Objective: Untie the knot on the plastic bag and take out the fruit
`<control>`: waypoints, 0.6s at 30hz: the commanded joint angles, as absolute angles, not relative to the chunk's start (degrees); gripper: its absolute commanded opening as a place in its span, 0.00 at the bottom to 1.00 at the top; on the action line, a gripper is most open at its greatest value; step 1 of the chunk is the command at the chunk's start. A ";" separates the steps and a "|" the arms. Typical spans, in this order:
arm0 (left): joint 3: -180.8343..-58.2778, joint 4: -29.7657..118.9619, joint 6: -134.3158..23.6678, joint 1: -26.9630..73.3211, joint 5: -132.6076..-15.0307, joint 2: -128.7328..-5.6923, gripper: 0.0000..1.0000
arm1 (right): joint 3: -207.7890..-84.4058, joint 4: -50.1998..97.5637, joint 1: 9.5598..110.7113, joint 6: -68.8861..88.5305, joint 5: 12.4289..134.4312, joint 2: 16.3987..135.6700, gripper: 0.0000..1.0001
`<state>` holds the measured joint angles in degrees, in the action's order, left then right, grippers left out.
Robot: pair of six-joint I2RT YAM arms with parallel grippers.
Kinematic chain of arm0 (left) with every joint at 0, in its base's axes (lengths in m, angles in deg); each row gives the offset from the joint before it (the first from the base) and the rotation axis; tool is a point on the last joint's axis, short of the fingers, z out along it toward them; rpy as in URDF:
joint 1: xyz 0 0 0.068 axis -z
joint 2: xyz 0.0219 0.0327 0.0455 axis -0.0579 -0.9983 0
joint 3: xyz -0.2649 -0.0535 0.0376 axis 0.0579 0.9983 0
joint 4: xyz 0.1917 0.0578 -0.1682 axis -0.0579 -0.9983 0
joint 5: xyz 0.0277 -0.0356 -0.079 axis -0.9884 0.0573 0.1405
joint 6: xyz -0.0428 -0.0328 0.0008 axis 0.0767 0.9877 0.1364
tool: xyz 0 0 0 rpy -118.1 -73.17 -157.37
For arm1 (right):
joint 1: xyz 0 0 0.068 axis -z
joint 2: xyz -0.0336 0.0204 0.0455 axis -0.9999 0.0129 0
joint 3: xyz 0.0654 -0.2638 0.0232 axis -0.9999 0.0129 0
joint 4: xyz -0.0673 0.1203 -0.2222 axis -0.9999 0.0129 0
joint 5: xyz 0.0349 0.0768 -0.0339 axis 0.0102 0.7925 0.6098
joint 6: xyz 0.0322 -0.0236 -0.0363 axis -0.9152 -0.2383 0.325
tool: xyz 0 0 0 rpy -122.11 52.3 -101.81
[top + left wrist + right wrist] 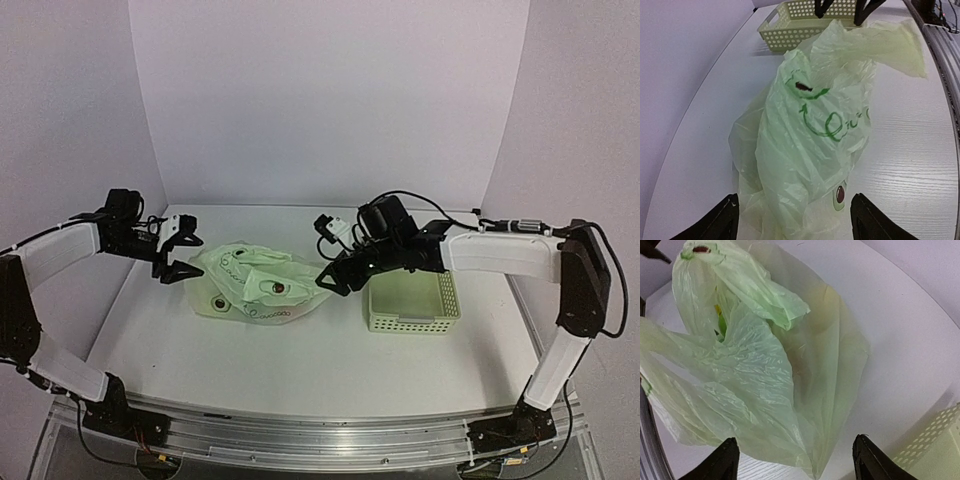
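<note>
The plastic bag [255,285] lies crumpled on the white table between my two grippers, pale green with green print. It fills the left wrist view [810,135] and the right wrist view [755,375]. I see no tied knot; loose handle flaps [885,42] lie spread out, and one twisted flap [775,302] lies across the top. The fruit is mostly hidden; a bit of yellow and green [718,320] shows through a gap. My left gripper [180,258] is open at the bag's left end [795,225]. My right gripper [333,280] is open at its right end [795,465].
A rigid pale green perforated basket [415,300] stands right of the bag, under the right arm. It shows at the top of the left wrist view [790,20] and the lower right of the right wrist view [935,440]. Purple-white walls enclose the table.
</note>
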<state>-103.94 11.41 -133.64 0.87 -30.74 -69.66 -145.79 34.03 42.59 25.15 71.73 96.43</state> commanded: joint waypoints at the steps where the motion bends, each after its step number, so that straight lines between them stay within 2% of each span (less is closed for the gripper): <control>1: -119.27 -10.28 -141.47 0.78 -20.28 -72.27 0.81 | -148.21 35.07 42.52 28.09 71.39 88.08 0.91; 3: -125.77 -17.59 -142.56 1.85 -16.73 -75.41 0.80 | -148.73 35.46 40.38 31.21 70.54 87.52 0.92; 4: -127.97 -16.60 -137.45 3.83 -17.17 -76.36 0.79 | -149.19 35.43 38.90 33.44 70.62 87.85 0.93; 7: -127.77 -2.80 -115.51 13.67 -29.27 -77.25 0.75 | -151.65 35.77 34.79 38.07 72.56 90.64 0.94; 9: -126.14 3.47 -109.54 19.12 -37.78 -77.53 0.76 | -153.54 35.80 32.36 39.70 73.62 93.39 0.95; 14: -131.21 6.30 -102.70 21.60 -48.35 -85.21 0.79 | -157.14 35.39 29.94 42.79 71.45 100.22 0.98; 18: -133.87 5.97 -103.25 22.30 -53.11 -90.86 0.78 | -163.59 34.54 29.79 42.50 63.38 106.15 0.98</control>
<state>-130.36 3.84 -107.75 22.41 -43.60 -86.09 -156.83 35.00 29.09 40.74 70.73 101.09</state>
